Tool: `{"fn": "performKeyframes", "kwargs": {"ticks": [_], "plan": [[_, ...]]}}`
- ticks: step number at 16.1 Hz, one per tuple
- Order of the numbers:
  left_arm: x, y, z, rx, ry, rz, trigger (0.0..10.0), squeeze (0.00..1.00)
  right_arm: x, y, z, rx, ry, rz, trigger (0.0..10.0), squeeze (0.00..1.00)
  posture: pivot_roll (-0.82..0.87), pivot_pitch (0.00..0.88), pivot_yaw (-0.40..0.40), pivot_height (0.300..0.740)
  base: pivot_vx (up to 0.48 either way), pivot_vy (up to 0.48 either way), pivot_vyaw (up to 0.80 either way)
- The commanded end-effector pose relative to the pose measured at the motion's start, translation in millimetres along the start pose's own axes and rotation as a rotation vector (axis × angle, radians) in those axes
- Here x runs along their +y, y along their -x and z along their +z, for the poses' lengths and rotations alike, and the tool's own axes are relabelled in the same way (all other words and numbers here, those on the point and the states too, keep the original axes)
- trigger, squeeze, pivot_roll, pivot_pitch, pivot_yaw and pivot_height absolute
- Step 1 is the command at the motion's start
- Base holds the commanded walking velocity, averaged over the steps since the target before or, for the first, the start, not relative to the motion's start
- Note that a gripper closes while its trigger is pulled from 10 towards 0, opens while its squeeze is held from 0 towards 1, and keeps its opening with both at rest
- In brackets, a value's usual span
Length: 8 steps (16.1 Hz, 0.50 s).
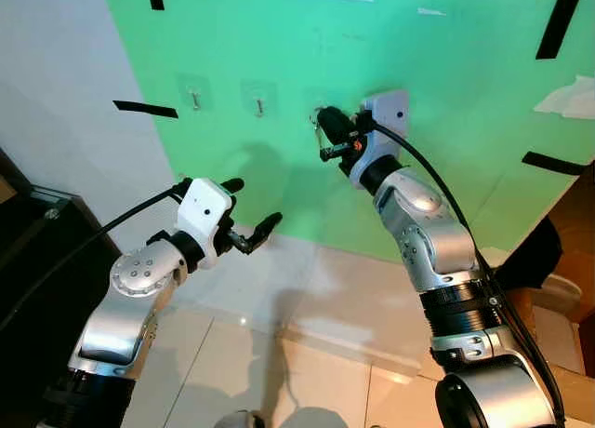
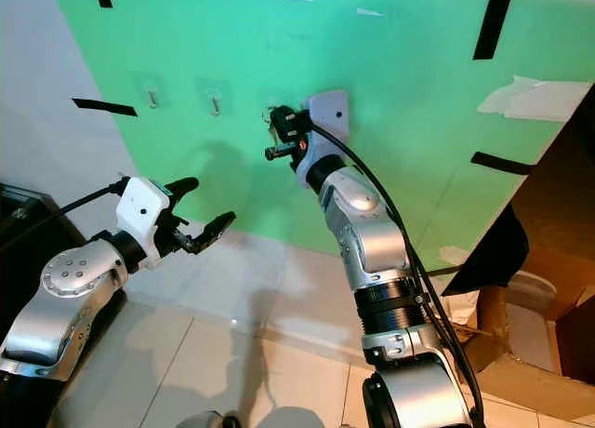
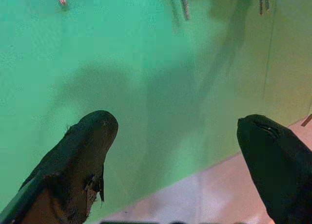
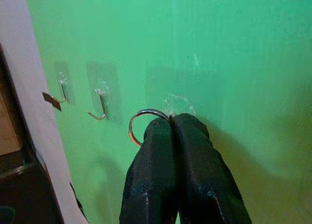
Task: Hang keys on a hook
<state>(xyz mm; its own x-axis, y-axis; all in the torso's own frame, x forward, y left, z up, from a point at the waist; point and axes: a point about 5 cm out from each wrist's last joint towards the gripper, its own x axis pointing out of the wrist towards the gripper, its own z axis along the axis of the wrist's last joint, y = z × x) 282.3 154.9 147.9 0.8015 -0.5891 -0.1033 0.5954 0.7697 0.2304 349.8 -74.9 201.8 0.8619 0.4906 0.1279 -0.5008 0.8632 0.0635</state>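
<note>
Through my left eye, my right claw (image 1: pixel 327 130) is raised against the green board (image 1: pixel 446 121), its fingers pinched together on the key ring (image 1: pixel 324 153), which sticks out to the left at the tips, away from an orange spot on the claw. Two small metal hooks (image 1: pixel 195 100) and (image 1: pixel 260 103) on clear adhesive pads sit on the board to my left of that claw, the nearer one close by but not touching. My left claw (image 1: pixel 249 214) hovers lower, in front of the board's bottom edge, fingers spread apart and holding nothing. Through my right eye the layout is the same: the right claw up at the height of the hooks, the left one low and idle above the tiled floor (image 2: pixel 223 372). My left wrist camera looks between its two parted black fingers (image 3: pixel 83 151) at bare green board, with hook ends just visible far off. My right wrist camera shows my fingers closed tight on the silver ring, its open loop jutting out to one side toward the two hooks, while a third clear pad (image 4: pixel 178 104) sits right at my fingertips, its hook hidden behind them. I judge I am in the hanging step: next I must line the ring's loop over a hook tip, lower it on, then let go.
</note>
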Motion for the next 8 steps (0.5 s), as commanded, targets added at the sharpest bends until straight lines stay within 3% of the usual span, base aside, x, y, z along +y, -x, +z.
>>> {"fn": "performKeyframes", "kwargs": {"ticks": [1, 8], "plan": [[0.0, 1.0, 3, -0.002, -0.013, -0.010, 10.0, 0.00, -0.5, -5.1, 3, 0.005, 0.025, -0.016, 10.0, 0.00, -0.03, 0.000, 0.050, 0.740, 0.000, 0.000, 0.00], [-0.3, 0.6, 2, 0.008, -0.012, -0.019, 10.0, 0.00, -5.1, -16.2, 1, 0.038, 0.023, -0.091, 10.0, 0.00, -0.03, 0.000, 0.049, 0.740, 0.000, 0.000, 0.00]]}}
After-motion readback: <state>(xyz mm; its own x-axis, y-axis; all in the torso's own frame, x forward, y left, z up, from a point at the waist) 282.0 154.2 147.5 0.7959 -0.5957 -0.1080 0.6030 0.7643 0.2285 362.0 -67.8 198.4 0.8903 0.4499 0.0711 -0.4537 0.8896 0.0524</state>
